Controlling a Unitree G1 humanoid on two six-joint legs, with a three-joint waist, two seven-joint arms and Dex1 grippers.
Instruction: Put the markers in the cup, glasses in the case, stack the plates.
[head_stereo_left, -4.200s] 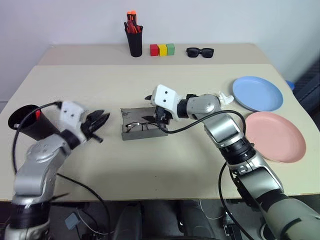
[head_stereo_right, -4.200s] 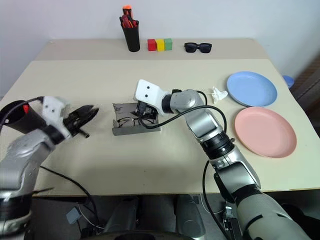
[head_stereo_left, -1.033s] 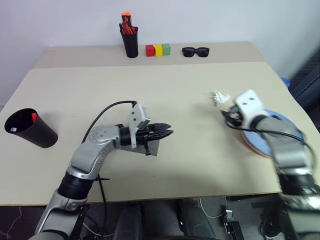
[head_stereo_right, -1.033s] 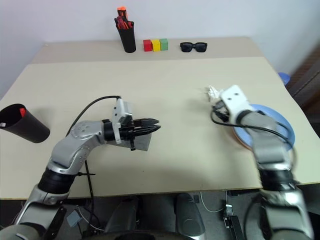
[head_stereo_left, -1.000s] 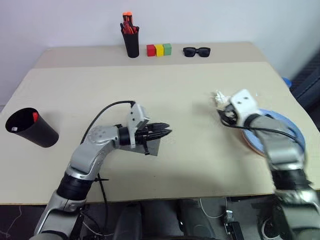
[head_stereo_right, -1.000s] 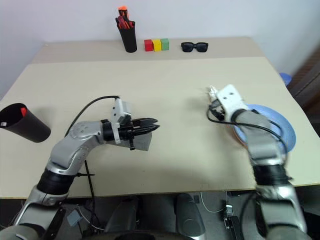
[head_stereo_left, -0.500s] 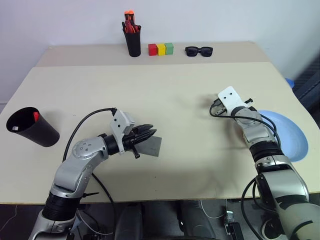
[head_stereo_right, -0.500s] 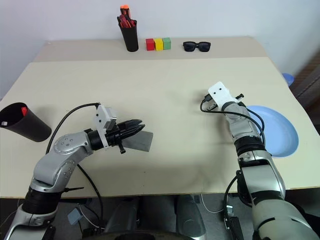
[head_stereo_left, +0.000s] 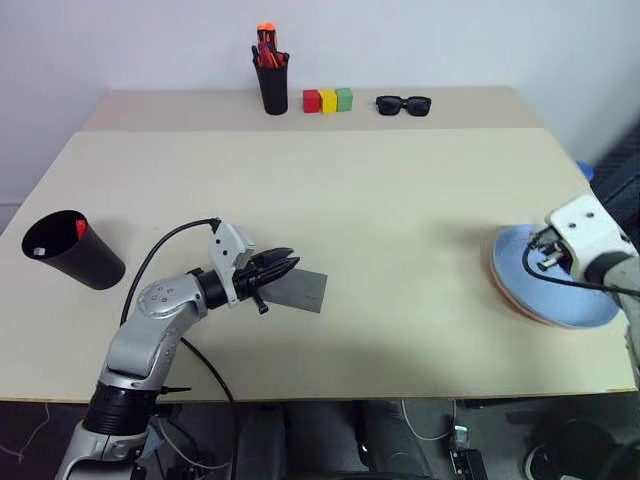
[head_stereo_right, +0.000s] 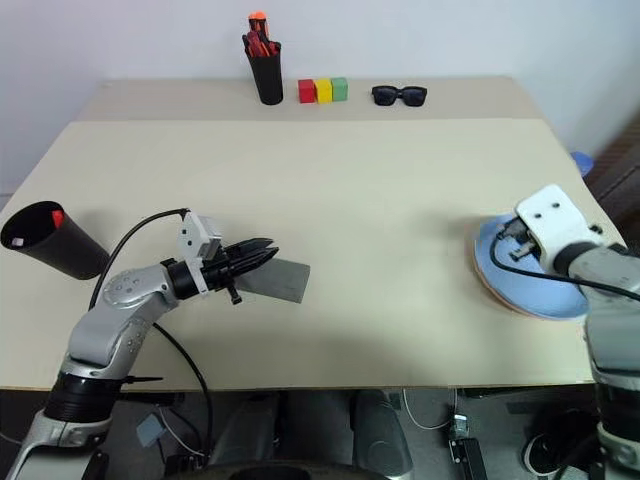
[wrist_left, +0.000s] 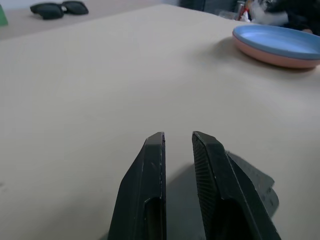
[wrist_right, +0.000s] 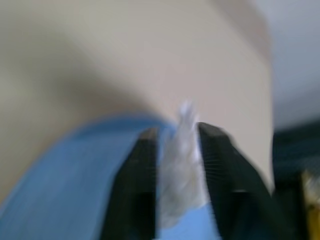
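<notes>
Left fingers (head_stereo_left: 283, 267) nearly closed, blue plate (head_stereo_left: 556, 290) atop pink

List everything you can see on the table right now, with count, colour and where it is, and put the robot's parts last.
cup: one, black, near left edge, something red and white inside
case: one, grey, front left of centre, flap closed
plates: two, light blue stacked on pink, right edge
pen pot: one, black with orange-red pens, back centre-left
blocks: three, red, yellow, green, in a row beside the pot
sunglasses: one pair, black, back, right of the blocks
wad: one, white, crumpled, between the right fingers
left gripper: nearly shut, over the case's left end
right gripper: over the plates, jaws around the wad
</notes>
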